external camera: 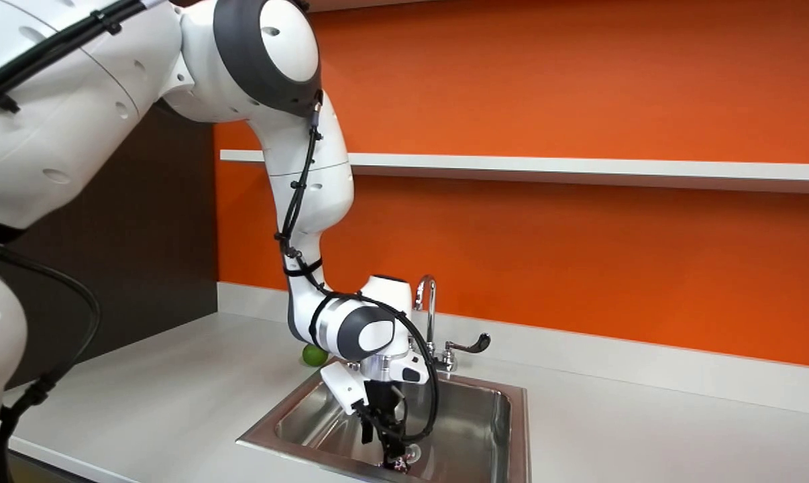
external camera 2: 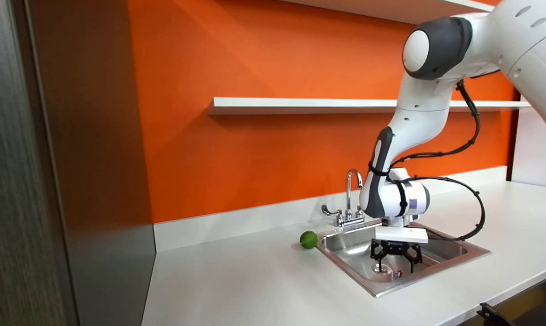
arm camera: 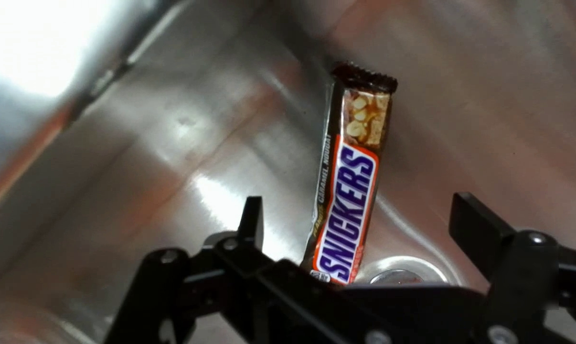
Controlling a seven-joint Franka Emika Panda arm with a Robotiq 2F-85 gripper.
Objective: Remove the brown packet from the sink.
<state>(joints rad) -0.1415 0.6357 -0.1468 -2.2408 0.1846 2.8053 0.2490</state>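
The brown packet (arm camera: 347, 191) is a Snickers bar with dark brown ends. It lies on the floor of the steel sink (arm camera: 450, 124), beside the round drain (arm camera: 397, 275). Its near end is hidden behind the gripper in the wrist view. The packet is small in both exterior views (external camera: 399, 464) (external camera 2: 396, 274). The sink rim shows in both exterior views (external camera: 518, 429) (external camera 2: 345, 274). My gripper (arm camera: 357, 205) is open and points down into the basin (external camera 2: 396, 270). Its fingers are on either side of the packet, apart from it. Their exact height above the floor is unclear.
A chrome faucet (external camera 2: 349, 194) stands behind the sink, close to the arm's wrist. A green lime (external camera 2: 308, 240) lies on the white counter (external camera 2: 237, 280) beside the sink. A white shelf (external camera: 579, 168) runs along the orange wall. Basin walls surround the gripper.
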